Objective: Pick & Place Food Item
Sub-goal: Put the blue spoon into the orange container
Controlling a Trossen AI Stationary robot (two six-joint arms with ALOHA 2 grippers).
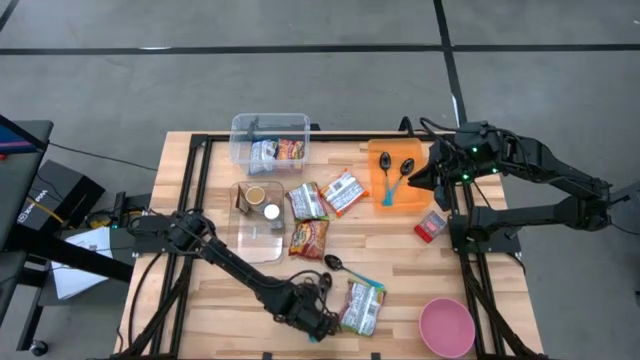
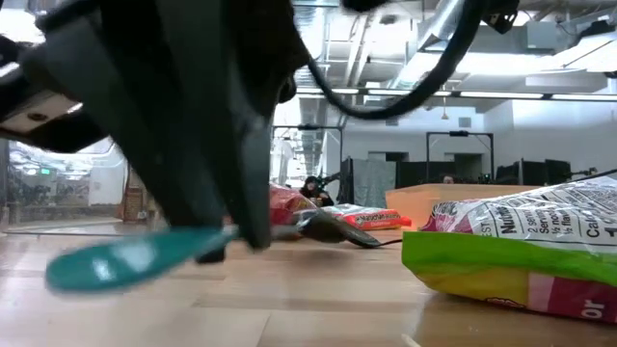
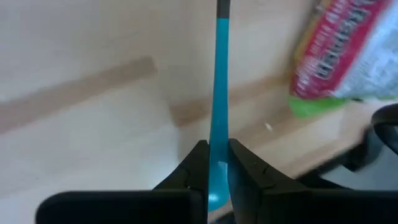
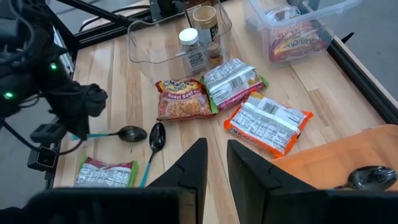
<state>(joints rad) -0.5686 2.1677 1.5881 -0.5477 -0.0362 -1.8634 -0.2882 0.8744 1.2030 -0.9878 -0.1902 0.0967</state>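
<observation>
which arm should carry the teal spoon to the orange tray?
Left. Its gripper is already clamped on the teal spoon at the table's front edge. The right gripper hangs over the orange tray, empty, and would need a handover.

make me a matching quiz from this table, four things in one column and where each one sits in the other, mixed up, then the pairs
Things
1. teal-handled spoon with a dark bowl
2. round pink bowl
3. orange rectangular tray
4. small white-capped jar

Places
A. near the table's front edge, on the right arm's side
B. inside a clear plastic bin
C. its handle clamped in the left gripper
D. under the right gripper, holding two dark spoons

Pairs: 1-C, 2-A, 3-D, 4-B
</observation>
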